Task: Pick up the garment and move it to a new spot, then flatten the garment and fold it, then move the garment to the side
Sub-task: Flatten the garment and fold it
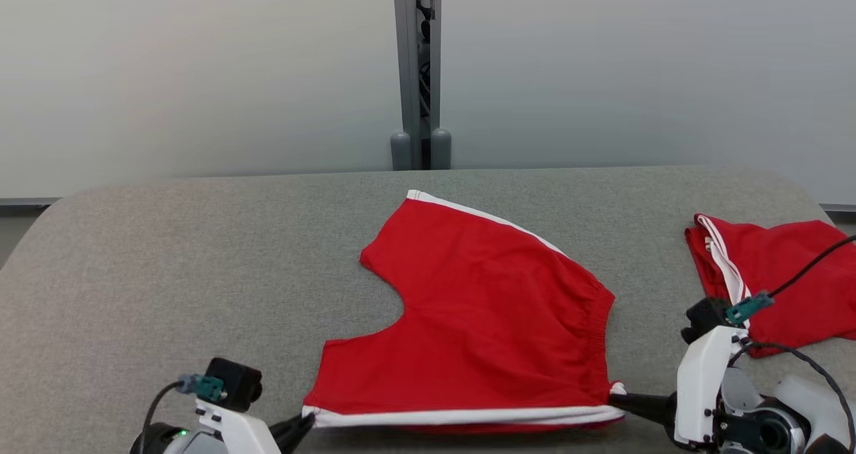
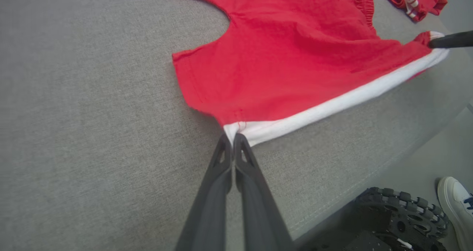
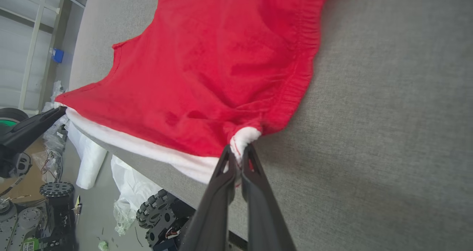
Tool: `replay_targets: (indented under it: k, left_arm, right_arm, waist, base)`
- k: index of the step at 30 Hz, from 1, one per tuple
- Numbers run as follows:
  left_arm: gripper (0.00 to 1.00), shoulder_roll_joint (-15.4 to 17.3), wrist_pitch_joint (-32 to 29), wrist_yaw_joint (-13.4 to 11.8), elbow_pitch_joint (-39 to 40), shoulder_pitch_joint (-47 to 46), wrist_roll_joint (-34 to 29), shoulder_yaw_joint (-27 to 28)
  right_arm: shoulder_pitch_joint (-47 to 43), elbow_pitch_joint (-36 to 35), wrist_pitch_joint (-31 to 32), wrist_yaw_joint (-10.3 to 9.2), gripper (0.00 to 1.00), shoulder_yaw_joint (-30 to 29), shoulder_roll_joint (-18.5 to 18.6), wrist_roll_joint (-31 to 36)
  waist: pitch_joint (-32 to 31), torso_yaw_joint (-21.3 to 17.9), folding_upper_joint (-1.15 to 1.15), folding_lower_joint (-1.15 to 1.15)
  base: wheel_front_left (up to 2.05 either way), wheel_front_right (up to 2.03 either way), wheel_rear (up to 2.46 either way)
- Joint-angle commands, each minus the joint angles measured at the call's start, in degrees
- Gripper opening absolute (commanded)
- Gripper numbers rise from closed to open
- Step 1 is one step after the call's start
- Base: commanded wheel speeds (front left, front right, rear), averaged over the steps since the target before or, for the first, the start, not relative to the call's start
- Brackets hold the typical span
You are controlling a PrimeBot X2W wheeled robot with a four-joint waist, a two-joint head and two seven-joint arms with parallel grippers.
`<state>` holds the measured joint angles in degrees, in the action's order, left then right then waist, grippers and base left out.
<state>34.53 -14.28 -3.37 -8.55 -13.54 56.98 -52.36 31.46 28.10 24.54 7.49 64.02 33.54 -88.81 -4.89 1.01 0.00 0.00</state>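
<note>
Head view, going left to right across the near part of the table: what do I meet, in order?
left end effector, shut on the hem corner → red shorts → right end effector, shut on the waistband corner → second red garment with white stripes

The garment (image 1: 481, 307) is matt red cloth, finely crinkled; the tabletop (image 1: 167, 273) is rough grey felt-like fabric; my left tool (image 2: 233, 137) looks smooth, matt dark plastic.

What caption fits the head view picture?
Left gripper and right gripper pinch corners of the red shorts on the grey table.
</note>
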Motion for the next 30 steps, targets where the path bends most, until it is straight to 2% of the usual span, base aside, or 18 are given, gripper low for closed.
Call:
replay_targets:
  k: [1,14,30]
  left_arm:
    - [0.00,0.52,0.38,-0.44,0.11,-1.26,0.02,0.73]
    - [0.00,1.38,2.20,-2.22,-2.22,-10.55,-0.32,6.81]
    - [0.00,-2.05,3.73,-1.72,-16.64,-24.59,-3.82,9.00]
  right_arm:
    - [0.69,-0.39,-0.77,0.01,0.00,-0.50,0.14,-0.34]
    - [4.25,-4.20,-6.80,0.01,0.00,-4.18,-3.01,1.14]
    - [9.70,0.60,-13.81,0.02,0.00,-9.30,-13.63,-0.19]
  waist:
    - [0.29,-0.43,0.00,0.00]
    - [3.46,-5.25,0.00,0.00]
    - [12.26,-14.08,0.00,0.00]
  base:
    - [0.00,0.00,0.00]
    - [0.00,0.00,0.00]
    - [0.00,0.00,0.00]
